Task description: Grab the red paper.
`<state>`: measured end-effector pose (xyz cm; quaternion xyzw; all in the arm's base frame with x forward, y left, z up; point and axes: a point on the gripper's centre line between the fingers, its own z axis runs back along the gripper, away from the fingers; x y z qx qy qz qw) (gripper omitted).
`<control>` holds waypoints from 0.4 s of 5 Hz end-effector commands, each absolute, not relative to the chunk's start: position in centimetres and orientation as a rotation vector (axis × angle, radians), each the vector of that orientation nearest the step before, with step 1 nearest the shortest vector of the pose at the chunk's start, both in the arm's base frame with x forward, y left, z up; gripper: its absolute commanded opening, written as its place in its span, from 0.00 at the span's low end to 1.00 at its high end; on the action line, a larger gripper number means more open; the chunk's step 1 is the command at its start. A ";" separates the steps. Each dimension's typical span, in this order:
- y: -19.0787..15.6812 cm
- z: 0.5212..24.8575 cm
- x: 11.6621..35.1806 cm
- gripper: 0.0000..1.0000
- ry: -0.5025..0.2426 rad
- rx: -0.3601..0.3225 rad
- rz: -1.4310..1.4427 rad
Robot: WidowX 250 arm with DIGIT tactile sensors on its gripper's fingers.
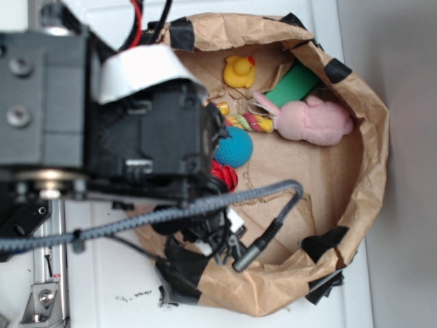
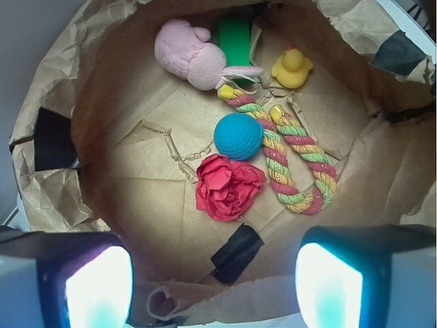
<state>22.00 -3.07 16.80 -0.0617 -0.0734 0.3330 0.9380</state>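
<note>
The red paper (image 2: 227, 186) is a crumpled rose-like wad lying on the floor of the brown paper bin (image 2: 102, 171), just below the teal ball (image 2: 238, 136). In the exterior view only a sliver of the red paper (image 1: 226, 176) shows beside the arm, under the teal ball (image 1: 233, 146). My gripper (image 2: 213, 287) hangs above the bin, open, its two lit fingertips (image 2: 95, 287) wide apart with nothing between them. The red paper lies ahead of the fingertips, well below them.
Also inside the bin are a multicolour rope toy (image 2: 293, 164), a pink plush (image 2: 188, 55), a yellow duck (image 2: 292, 67) and a green block (image 2: 235, 33). Black tape (image 2: 235, 251) patches the floor. The bin's crumpled wall (image 1: 372, 137) rings everything; a grey cable (image 1: 205, 205) crosses it.
</note>
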 end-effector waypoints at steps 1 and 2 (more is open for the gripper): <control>0.8 8.9 23.9 1.00 -0.236 -0.009 0.738; -2.0 6.3 24.9 1.00 -0.209 -0.072 0.637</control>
